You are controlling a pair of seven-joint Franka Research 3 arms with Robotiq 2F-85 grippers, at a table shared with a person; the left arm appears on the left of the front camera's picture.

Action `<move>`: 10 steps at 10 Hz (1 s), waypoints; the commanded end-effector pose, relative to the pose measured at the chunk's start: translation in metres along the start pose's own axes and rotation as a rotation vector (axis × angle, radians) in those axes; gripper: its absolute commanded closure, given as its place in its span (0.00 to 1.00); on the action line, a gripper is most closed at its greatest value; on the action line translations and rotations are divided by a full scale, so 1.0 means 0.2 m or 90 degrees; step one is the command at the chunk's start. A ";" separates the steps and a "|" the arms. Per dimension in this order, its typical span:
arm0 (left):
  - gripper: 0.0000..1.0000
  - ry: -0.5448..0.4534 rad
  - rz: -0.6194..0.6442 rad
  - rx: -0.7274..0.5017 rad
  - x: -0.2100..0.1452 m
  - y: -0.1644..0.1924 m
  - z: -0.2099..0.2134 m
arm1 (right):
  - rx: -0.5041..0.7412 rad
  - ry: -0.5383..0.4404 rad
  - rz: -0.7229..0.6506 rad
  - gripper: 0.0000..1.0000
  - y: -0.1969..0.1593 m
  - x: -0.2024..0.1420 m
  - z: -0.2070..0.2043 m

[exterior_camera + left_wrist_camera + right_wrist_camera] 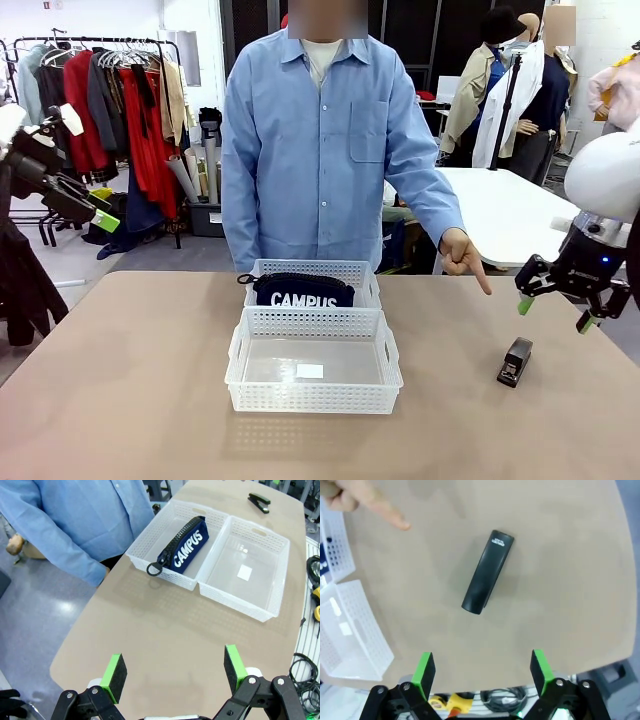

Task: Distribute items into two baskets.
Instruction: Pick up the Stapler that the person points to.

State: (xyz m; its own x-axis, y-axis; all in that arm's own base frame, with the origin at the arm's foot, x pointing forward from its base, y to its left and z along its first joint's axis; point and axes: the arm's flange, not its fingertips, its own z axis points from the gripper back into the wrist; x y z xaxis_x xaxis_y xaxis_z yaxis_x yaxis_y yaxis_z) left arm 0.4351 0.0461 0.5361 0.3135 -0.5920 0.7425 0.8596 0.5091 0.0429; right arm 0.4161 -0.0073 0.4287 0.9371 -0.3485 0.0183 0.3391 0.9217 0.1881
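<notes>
Two white lattice baskets stand end to end mid-table. The far basket holds the navy "CAMPUS" pouch, which stands upright with its zip pull over the rim. The near basket has just a small label on its base. A black stapler lies on the table to the right. My right gripper hovers open above and a little right of the stapler, nothing between its pads. My left gripper is open and raised over the table's left end.
The person in a blue shirt stands at the far edge; one hand points a finger down toward the stapler. Bare tabletop surrounds the baskets. Cables lie coiled beyond the table's near edge.
</notes>
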 end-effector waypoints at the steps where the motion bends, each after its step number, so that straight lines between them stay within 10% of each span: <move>1: 0.00 0.000 0.006 0.001 0.00 0.00 0.00 | -0.011 0.005 -0.070 0.00 0.05 0.07 0.01; 10: 0.00 0.000 0.006 0.001 0.00 0.00 0.00 | -0.011 0.024 -0.226 0.00 0.08 0.27 -0.34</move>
State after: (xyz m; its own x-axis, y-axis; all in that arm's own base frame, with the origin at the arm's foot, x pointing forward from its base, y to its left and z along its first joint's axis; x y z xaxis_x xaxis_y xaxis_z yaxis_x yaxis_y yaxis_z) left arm 0.4351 0.0461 0.5361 0.3135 -0.5920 0.7425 0.8596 0.5091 0.0430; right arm 0.4685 -0.0078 0.3658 0.7935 -0.6035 -0.0779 0.6078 0.7797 0.1502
